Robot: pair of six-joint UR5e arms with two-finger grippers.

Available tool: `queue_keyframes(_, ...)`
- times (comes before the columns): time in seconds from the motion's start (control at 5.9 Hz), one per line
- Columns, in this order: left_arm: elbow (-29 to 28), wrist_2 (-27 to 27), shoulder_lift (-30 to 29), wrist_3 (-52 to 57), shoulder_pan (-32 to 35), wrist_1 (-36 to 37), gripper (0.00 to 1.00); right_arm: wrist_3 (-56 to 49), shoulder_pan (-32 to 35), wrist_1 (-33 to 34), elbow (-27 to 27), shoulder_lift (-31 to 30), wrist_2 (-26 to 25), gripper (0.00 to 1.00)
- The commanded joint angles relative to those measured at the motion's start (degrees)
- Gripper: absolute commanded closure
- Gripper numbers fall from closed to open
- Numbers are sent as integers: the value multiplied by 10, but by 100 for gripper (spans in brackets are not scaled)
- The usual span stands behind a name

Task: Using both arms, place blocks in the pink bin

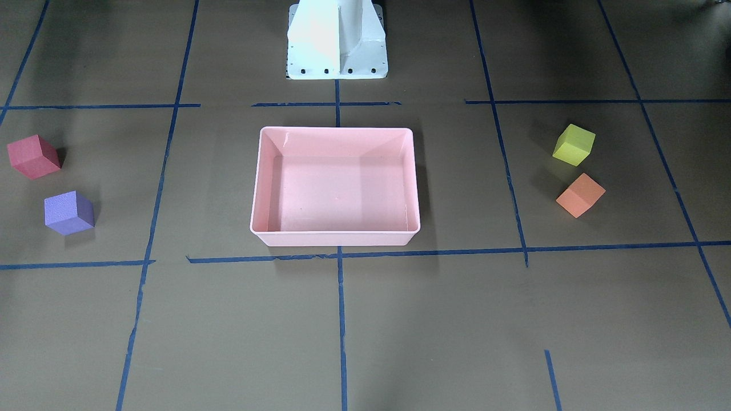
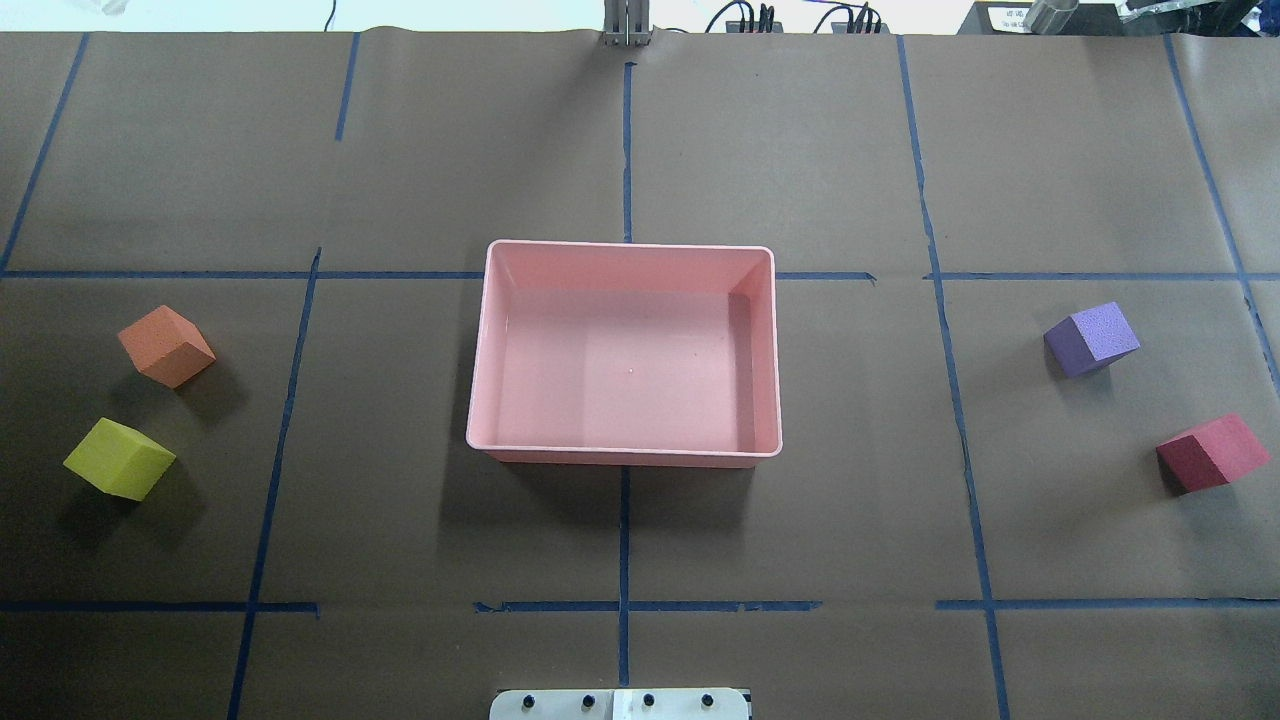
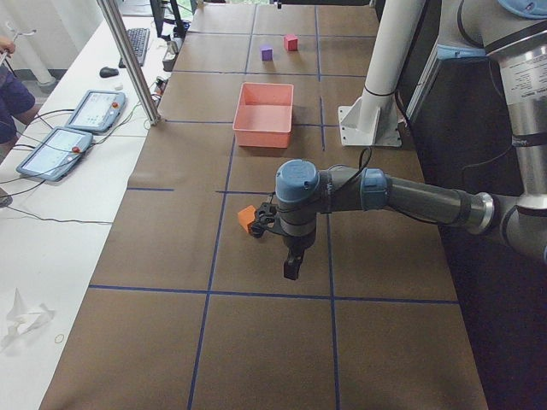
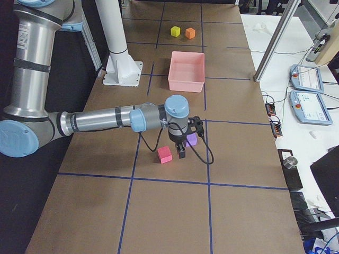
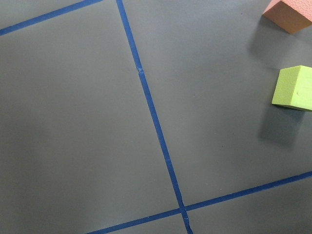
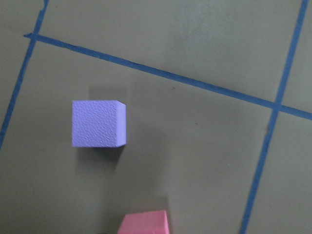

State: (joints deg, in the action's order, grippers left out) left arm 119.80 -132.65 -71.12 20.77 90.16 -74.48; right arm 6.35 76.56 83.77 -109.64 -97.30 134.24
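Overhead exterior view: empty pink bin at centre. The orange block and yellow-green block lie on the robot's left, near the left gripper. The purple block and red block lie on its right, near the right gripper. Both grippers are open.

You're looking at a pink bin that's showing smooth, glossy plastic — light is glinting off its floor. The purple block is reading as matt, finely grainy foam. Matt brown paper is covering the table, with blue tape lying flat.
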Motion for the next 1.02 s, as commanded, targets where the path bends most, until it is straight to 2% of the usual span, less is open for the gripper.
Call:
queue_keyframes(0.0,1,0,-1,0,0,-1,0,162,-116,-96,50,62,-60,0)
queue_keyframes(0.17,0,0,-1,0,0,0,0,209,-156,-162,90,67,-87,0)
queue_keyframes(0.34,1,-1,0,1,0,0,0,215,-171,-192,127,83,-93,0)
queue_keyframes(0.85,1,-2,1,0,0,1,0,207,-212,-193,181,98,-116,0)
